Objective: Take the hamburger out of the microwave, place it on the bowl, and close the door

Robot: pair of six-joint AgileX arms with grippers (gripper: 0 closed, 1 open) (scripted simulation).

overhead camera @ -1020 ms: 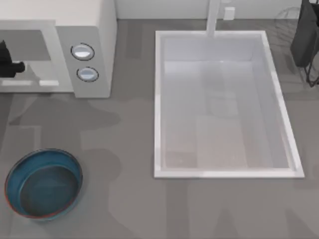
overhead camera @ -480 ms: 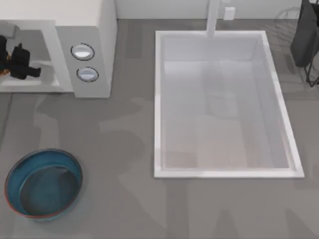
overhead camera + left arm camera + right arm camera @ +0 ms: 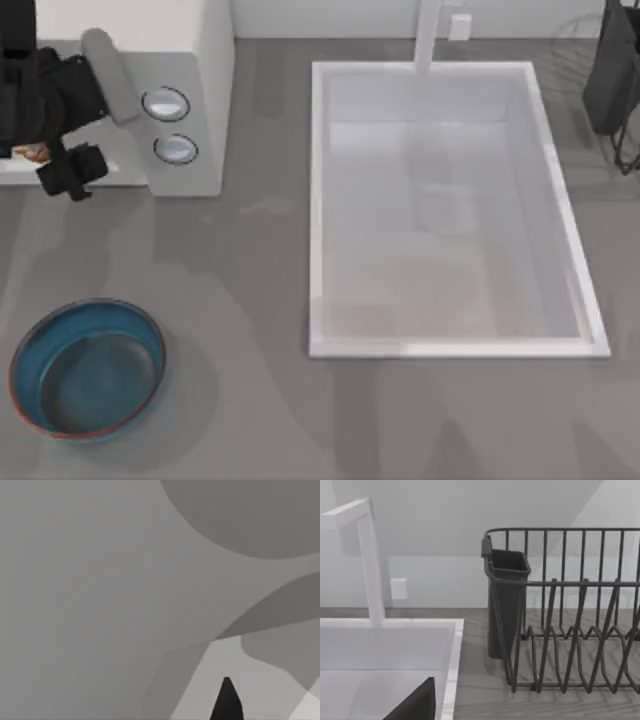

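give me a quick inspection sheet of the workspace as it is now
surface: grey table, patched with shadows.
job's things: microwave at the top view's upper left, two dials on its panel; teal bowl at lower left, nothing in it; a small orange-brown patch, possibly the hamburger, at the left gripper; door not made out.
clutter: white sink with faucet; dark dish rack with caddy at upper right.
grippers: left gripper at the microwave's front edge; right arm out of the top view.
cables: nothing seen.
surroundings: pale wall behind.
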